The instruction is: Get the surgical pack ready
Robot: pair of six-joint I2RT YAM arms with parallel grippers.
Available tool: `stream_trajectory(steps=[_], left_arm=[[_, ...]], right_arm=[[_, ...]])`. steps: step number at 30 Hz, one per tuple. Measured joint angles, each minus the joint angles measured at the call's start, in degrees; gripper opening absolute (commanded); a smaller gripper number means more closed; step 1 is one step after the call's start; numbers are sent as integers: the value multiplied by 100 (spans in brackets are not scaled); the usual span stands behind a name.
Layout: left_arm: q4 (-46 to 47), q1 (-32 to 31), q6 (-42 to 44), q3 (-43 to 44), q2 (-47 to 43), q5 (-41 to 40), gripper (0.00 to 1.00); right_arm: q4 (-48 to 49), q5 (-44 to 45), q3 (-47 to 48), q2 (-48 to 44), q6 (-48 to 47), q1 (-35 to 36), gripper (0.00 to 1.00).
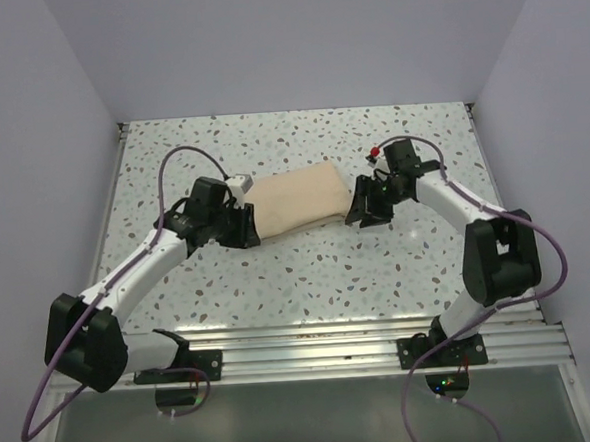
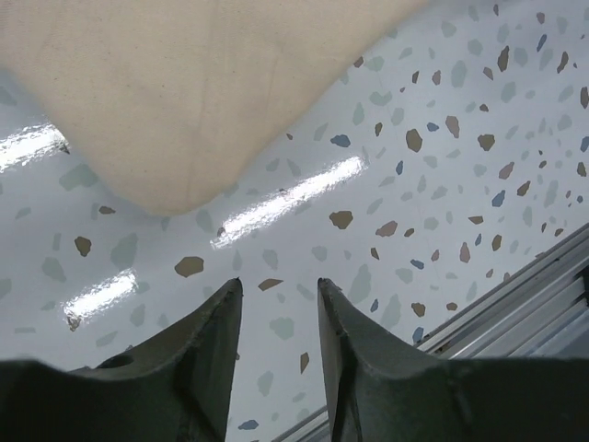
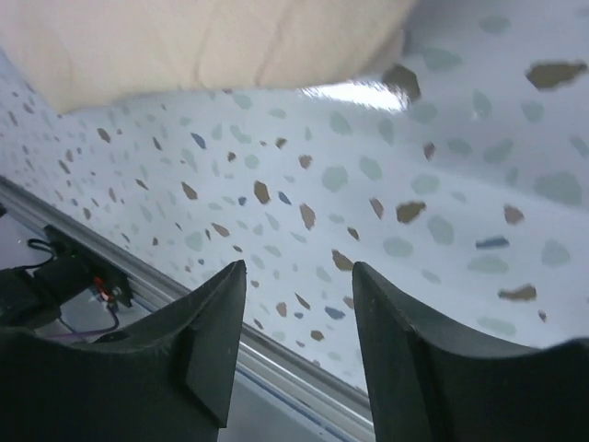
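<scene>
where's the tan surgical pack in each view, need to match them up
Top external: the surgical pack lies just above the picture's centre.
Left wrist: it fills the upper left.
Right wrist: it runs along the top edge.
Shared landmark: the metal rail, across the bottom in top external, lower right in left wrist, lower left in right wrist.

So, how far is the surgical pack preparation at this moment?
Done, it seems: the surgical pack lies on the table as a folded tan bundle. In hand: nothing; the left gripper and right gripper flank it, fingers apart and empty. Left: perhaps only drawing the arms back; I cannot see whether any flap is loose.
</scene>
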Motion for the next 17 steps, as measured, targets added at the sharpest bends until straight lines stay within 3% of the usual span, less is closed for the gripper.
stream_trajectory(steps=[1,3,6,7,13,17], left_arm=[[28,0,-59,-81,-103,-17,50],[109,0,-190,-267,-315,-59,54],[221,0,-411,-485,-647,-162,64],[284,0,-496,-551,-774,-195,99],[839,4,-1040,-1106,-1665,-297,100],[1296,7,-1427,-1598,-2212,-302,100]], right_arm=[[-96,199,-133,-201,-33,0,61],[-306,553,-404,-553,-31,-2,96],[-507,1010,-822,-927,-57,-9,99],[-555,1123,-979,-1047,-42,-11,99],[-555,1399,-1851,-1838,76,-20,99],[122,1027,-2382,-2321,280,-20,99]])
